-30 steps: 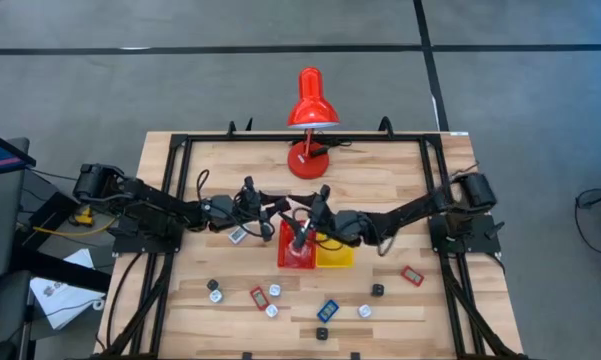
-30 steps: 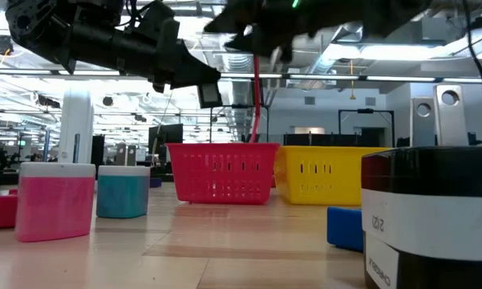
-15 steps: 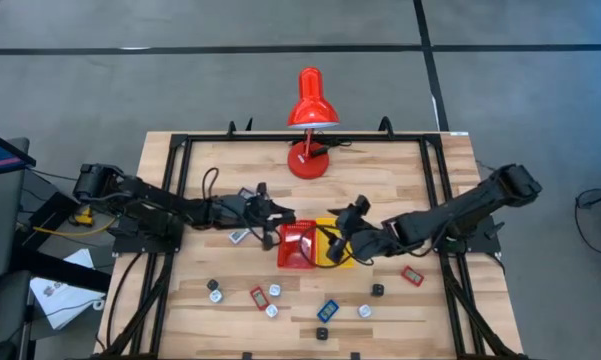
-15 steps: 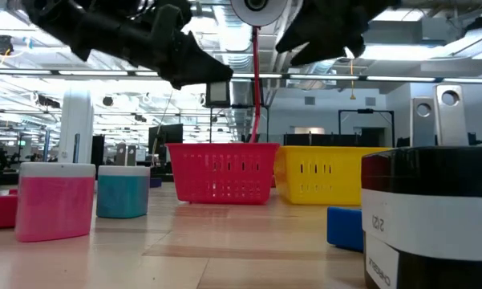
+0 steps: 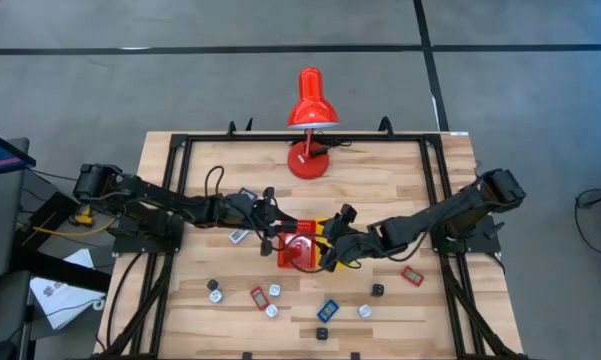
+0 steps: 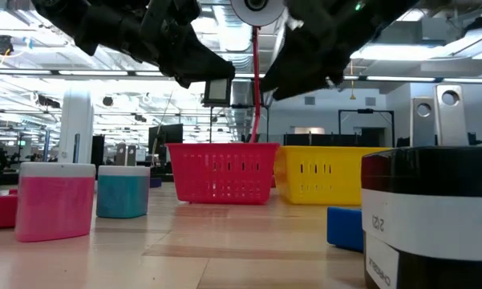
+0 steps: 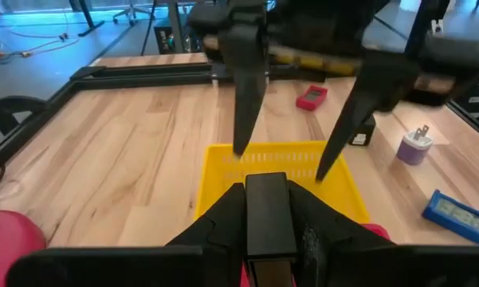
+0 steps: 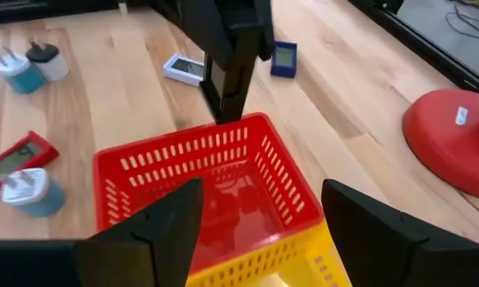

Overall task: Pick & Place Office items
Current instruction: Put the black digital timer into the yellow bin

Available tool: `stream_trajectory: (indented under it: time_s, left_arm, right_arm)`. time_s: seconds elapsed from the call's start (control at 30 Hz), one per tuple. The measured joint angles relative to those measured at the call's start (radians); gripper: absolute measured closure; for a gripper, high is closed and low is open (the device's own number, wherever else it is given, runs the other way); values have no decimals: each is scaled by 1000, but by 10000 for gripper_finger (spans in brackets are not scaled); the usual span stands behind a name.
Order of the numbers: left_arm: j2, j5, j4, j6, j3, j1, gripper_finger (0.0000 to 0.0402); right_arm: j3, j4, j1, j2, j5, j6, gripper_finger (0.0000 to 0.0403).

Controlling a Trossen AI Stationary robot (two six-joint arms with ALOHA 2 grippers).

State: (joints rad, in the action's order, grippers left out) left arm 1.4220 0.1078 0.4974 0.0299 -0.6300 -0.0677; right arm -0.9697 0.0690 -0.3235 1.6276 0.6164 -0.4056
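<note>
Handover step: left gripper (image 5: 272, 232) is clamped on a flat black item (image 7: 268, 211), held above the trays at the red tray's left side. Right gripper (image 5: 330, 251) hangs over the same trays, jaws wide apart and empty. Next move likely has the right gripper take the item from the left. Other items (image 5: 327, 310) lie loose on the table's near side; lamp (image 5: 311, 110) is well clear.

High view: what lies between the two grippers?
The red basket lies between the left gripper, which holds a flat black item, and the open right gripper; the high view shows it.
</note>
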Motion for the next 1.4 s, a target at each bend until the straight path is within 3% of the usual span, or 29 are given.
stream_trajectory:
  time_s: [0.27,0.53,0.7,1.17,1.4]
  left_arm:
    - [0,-73,40,25,0,-4,346]
    - [0,-87,36,27,1,-12,346]
    - [0,-87,63,27,1,-12,345]
    - [0,-88,111,26,5,-25,345]
    - [0,-89,129,26,5,-27,345]
  right_arm:
    - [-1,-222,57,73,-149,138,153]
    - [0,-246,81,82,-177,153,161]
    - [0,-286,81,80,-231,155,186]
    - [-1,-408,70,78,-227,254,236]
    - [0,-433,70,78,-227,269,310]
